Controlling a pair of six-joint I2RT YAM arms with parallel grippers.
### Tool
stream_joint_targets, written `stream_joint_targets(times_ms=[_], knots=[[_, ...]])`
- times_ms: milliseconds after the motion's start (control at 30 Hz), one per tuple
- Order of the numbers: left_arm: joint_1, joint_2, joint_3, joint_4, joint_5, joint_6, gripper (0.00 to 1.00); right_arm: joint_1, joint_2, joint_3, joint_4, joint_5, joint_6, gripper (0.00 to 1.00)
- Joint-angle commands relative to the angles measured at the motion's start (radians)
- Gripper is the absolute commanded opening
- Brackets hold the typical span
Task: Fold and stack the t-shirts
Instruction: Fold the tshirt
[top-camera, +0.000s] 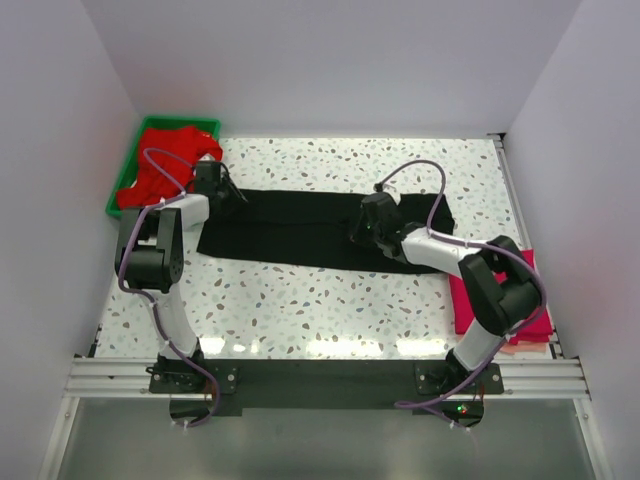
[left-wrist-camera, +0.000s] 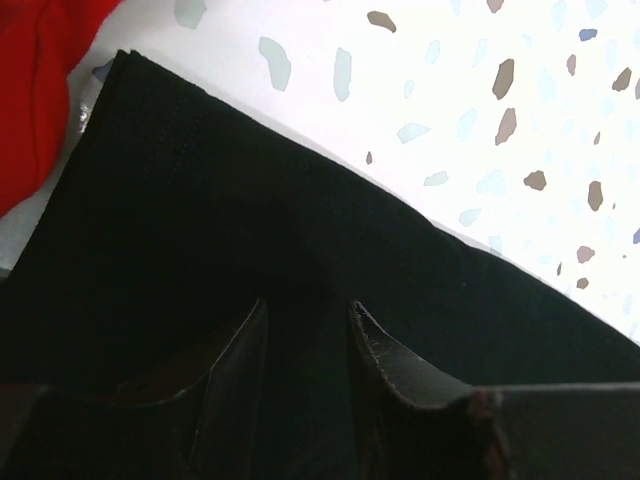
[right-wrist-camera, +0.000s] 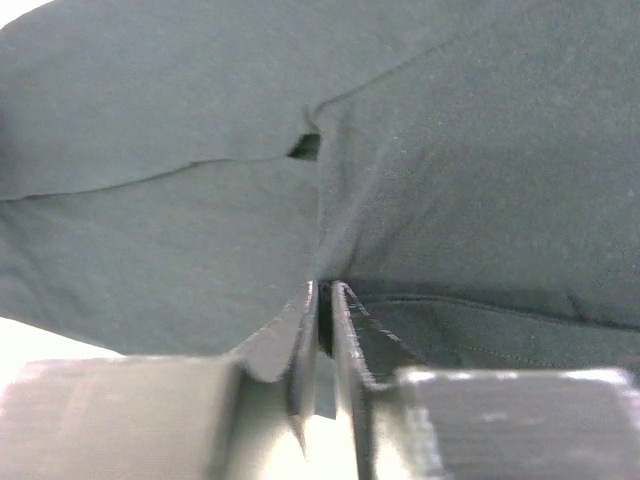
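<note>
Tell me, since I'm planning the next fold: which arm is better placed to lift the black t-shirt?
Probably right. The right gripper looks pinched on a ridge of the black t-shirt; the left gripper stands open over its left end, gripping nothing.

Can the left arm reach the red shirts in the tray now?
Probably yes: the bright red cloth shirts lie uncovered in the green plastic tray just beside the left claw, whose jaws stand open.

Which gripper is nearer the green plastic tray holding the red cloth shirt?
Left. The left gripper is beside the green plastic tray, over the left end of the black cloth t-shirt; the right gripper is much farther off, at that shirt's right half.
</note>
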Motion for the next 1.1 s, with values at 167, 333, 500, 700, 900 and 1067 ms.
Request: stream_joint_targets(times_ms=[167,333,500,700,900,1067], knots=[[-0.007,-0.007,0.022,0.044,0.031,-0.002,0.43,0.002,-0.069,0.045,-0.051,0.09,-0.027,0.58],[-0.01,-0.009,0.021,0.05,0.039,-0.009,0.44,-0.076,-0.188,0.031,-0.183,0.116,-0.065,0.64],[-0.022,-0.006,0.024,0.05,0.04,-0.007,0.43,-0.3,-0.181,0.036,-0.25,-0.02,-0.105,0.64],[-0.042,0.017,0.052,0.015,0.004,0.011,0.39,-0.406,0.008,0.215,-0.33,-0.052,-0.154,0.6],[-0.051,0.045,0.068,-0.102,-0.068,0.028,0.34,-0.413,0.158,0.27,-0.354,-0.062,-0.151,0.59],[-0.06,0.047,0.041,-0.165,-0.141,0.007,0.31,-0.431,0.273,0.341,-0.37,-0.088,-0.154,0.58]])
